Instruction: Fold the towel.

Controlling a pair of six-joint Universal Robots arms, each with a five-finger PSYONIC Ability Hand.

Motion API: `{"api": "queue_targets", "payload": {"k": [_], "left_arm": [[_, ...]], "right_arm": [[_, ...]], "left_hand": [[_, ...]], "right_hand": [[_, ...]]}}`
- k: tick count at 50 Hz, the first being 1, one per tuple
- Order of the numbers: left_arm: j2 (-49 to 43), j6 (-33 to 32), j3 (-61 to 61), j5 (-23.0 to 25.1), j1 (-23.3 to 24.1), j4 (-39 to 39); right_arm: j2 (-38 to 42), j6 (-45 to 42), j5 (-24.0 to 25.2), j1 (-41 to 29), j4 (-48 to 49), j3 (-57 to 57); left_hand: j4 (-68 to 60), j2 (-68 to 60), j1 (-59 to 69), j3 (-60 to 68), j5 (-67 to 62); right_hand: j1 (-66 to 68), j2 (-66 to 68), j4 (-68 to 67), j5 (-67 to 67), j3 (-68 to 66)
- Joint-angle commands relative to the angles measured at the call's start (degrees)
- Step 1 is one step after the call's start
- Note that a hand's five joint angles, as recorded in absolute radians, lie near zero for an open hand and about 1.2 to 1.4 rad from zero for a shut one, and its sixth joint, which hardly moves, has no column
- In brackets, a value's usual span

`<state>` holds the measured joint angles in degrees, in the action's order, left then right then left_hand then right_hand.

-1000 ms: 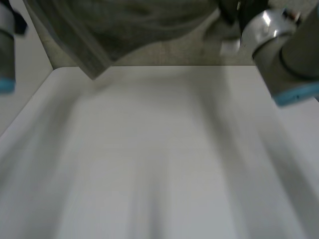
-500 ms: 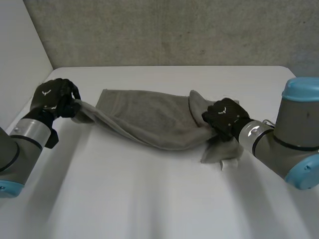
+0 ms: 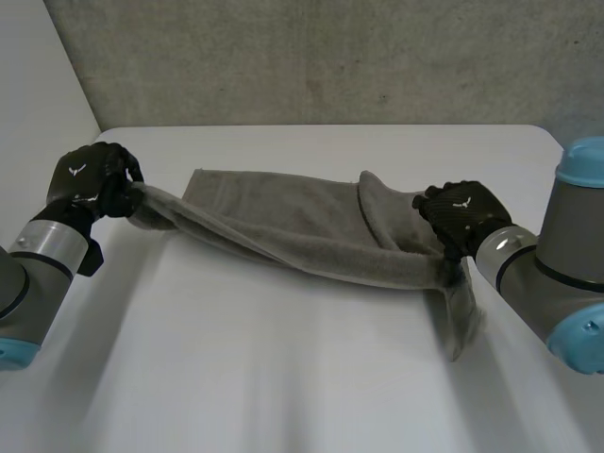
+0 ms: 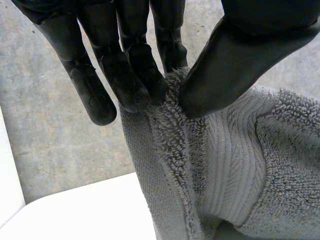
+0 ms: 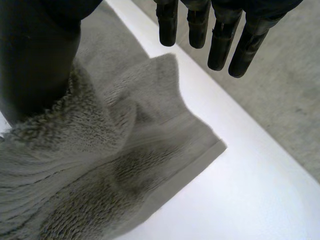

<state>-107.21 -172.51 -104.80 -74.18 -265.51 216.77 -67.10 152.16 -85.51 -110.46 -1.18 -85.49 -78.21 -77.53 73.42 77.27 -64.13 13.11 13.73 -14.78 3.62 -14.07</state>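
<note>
A grey towel [image 3: 283, 222] is stretched in a sagging band across the white table [image 3: 283, 377] between my two hands. My left hand [image 3: 90, 179] holds its left end just above the table. In the left wrist view the fingers [image 4: 135, 75] and thumb pinch the towel's [image 4: 240, 165] edge. My right hand [image 3: 461, 215] is at the towel's right end, where a flap hangs down to the table. In the right wrist view its fingers [image 5: 220, 30] are straight and apart from the thumb, and the towel [image 5: 100, 170] rests against the thumb.
A grey concrete wall [image 3: 330, 57] runs behind the table's far edge. A white panel [image 3: 38, 94] stands at the left. Bare table lies in front of the towel, towards the near edge.
The towel, high near the camera a second ago, has come down to the table. Over the last half second my right hand moved right and its fingers straightened; the towel pulled longer.
</note>
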Motion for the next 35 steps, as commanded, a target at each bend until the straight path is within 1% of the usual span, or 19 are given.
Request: {"api": "queue_targets", "payload": {"k": [1, 2, 4, 5, 6, 7, 9, 11, 18, 22, 29, 33, 35], "left_arm": [[-0.1, 0.07, -0.14, 0.0, -0.8, 0.05], [-0.1, 0.07, -0.22, 0.0, -0.8, 0.05], [-0.1, 0.07, -0.31, 0.0, -0.8, 0.05], [-0.1, 0.07, -0.4, 0.09, -0.8, 0.05], [-0.1, 0.16, -0.4, 0.09, -0.8, 0.05], [-0.1, 0.16, -0.4, 0.09, -0.8, 0.05], [-0.02, 0.07, -0.58, 0.09, -0.8, 0.05], [-0.02, 0.07, -0.84, 0.09, -0.8, 0.05], [-0.1, 0.07, -1.37, 0.18, -0.71, 0.05], [-0.1, 0.07, -1.63, 0.18, -0.71, 0.05], [0.07, 0.07, -2.07, 0.18, -0.62, 0.05], [0.07, -0.02, -2.07, 0.18, -0.62, 0.05], [0.07, 0.07, -2.16, 0.18, -0.62, 0.05]], "right_arm": [[0.2, -9.49, -1.67, 3.04, 0.48, 0.15], [0.21, -9.51, -1.68, 3.05, 0.48, 0.15], [0.3, -13.98, -3.51, 6.12, 0.57, -0.11], [0.3, -14.0, -3.52, 6.13, 0.57, -0.11], [0.3, -15.04, -4.74, 6.65, 0.83, -0.38], [0.3, -15.05, -4.75, 6.66, 0.83, -0.38], [0.04, -14.88, -6.59, 6.57, 1.44, -0.29], [-0.22, -14.7, -6.86, 6.66, 1.8, -0.38], [-2.25, -13.3, -6.51, 6.48, 1.63, -0.03], [-1.72, -12.68, -6.51, 6.57, 1.45, -0.38], [-2.42, -10.05, -5.81, 6.57, 1.27, -4.15], [-4.97, -7.05, -4.4, 5.69, 0.75, -6.62], [-8.65, -3.38, -2.3, 5.08, -1.18, -9.94]], "left_hand": [[-1.79, -2.47, 6.58, 2.73, -5.87], [-1.79, -2.47, 6.58, 2.73, -5.87], [-1.79, -2.47, 6.58, 2.73, -5.87], [-1.79, -2.47, 6.58, 2.73, -5.87], [-1.79, -2.47, 6.58, 2.73, -5.87], [-1.79, -2.47, 6.58, 2.73, -5.87], [-1.79, -2.47, 6.58, 2.73, -5.87], [-1.79, -2.47, 6.58, 2.73, -5.87], [-1.79, -2.47, 6.58, 2.73, -5.87], [-1.79, -2.47, 6.58, 2.73, -5.87], [-1.79, -2.47, 6.58, 2.73, -5.87], [-1.79, -2.47, 6.58, 2.73, -5.87], [-1.79, -2.47, 6.58, 2.73, -5.87]], "right_hand": [[-3.11, -3.73, 4.78, -3.62, 4.07], [-3.11, -3.73, 4.78, -3.62, 4.07], [-3.11, -3.73, 4.78, -3.62, 4.07], [-3.11, -3.73, 4.78, -3.62, 4.07], [-3.11, -3.73, 4.78, -3.62, 4.07], [-3.11, -3.73, 4.78, -3.62, 4.07], [-3.11, -3.73, 4.78, -3.62, 4.07], [-3.11, -3.73, 4.78, -3.62, 4.07], [-3.11, -3.73, 4.78, -3.62, 4.07], [-3.11, -3.73, 4.78, -3.62, 4.07], [-2.36, -2.99, 4.04, -2.88, 3.33], [-2.18, -2.81, 3.86, -2.69, 3.14], [-2.01, -2.64, 3.69, -2.53, 2.98]]}}
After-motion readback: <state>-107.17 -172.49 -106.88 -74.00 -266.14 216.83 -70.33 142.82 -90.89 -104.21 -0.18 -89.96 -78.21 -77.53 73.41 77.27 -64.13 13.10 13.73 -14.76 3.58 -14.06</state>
